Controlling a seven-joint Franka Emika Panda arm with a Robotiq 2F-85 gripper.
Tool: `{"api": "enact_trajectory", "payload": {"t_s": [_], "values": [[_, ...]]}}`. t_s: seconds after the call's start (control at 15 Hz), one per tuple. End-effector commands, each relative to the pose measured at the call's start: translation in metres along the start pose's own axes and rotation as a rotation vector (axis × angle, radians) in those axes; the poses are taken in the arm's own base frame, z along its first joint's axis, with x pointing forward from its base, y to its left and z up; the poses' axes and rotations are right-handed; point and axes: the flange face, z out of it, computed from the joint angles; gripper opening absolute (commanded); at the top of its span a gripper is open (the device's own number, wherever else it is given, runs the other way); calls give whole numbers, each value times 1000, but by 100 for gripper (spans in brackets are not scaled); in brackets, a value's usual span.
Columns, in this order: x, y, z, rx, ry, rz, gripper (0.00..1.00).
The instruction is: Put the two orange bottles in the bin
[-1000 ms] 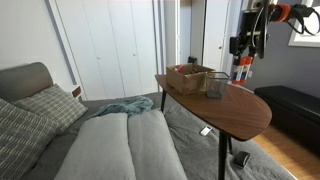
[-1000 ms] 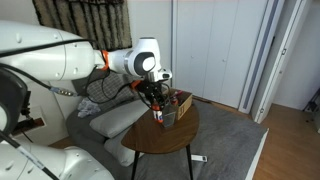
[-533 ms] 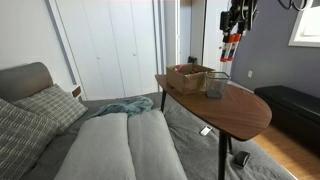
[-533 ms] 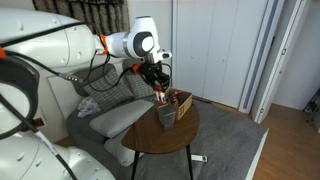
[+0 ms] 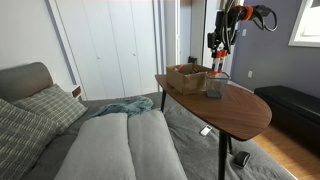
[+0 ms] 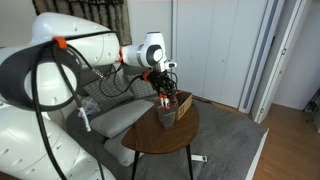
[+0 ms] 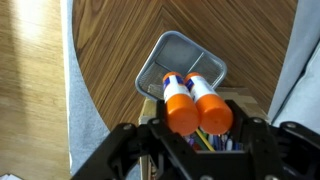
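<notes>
The jaws of the gripper (image 7: 198, 128) are clamped on the two orange bottles (image 7: 188, 108). These are held side by side as a pair, with the orange ends toward the wrist camera and the lower ends, orange too, pointing down. The bottles are judged to be light and stiff, probably of plastic, with smooth round sides. Because two are pressed together in one grasp, one could slide or turn against the other. The hold is best taken across both bodies near the middle, so that neither can tilt out.

Directly under the pair the bin (image 7: 178, 62) is seen, upright on the wooden surface (image 7: 110, 60). In the wrist view the orange lower ends are lined up over its square opening. In an exterior view the pair hangs just above the bin (image 5: 216, 86), and it cannot be told whether the lower ends are already past the rim. As far as its mesh floor is shown, nothing is seen inside. Just beside the bin the brown cardboard box (image 5: 188, 77) stands. Some small coloured things are glimpsed in it in the wrist view, too blurred to be named.
</notes>
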Motion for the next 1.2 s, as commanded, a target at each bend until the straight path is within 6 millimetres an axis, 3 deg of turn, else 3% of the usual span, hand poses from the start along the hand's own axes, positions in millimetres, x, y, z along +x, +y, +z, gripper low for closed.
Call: {"api": "enact_trajectory", "payload": {"t_s": [0.0, 0.47, 1.13], "values": [[13, 7, 20, -14, -23, -20, 34], [8, 14, 41, 17, -64, 3, 34], [2, 6, 64, 49, -91, 12, 34]]}}
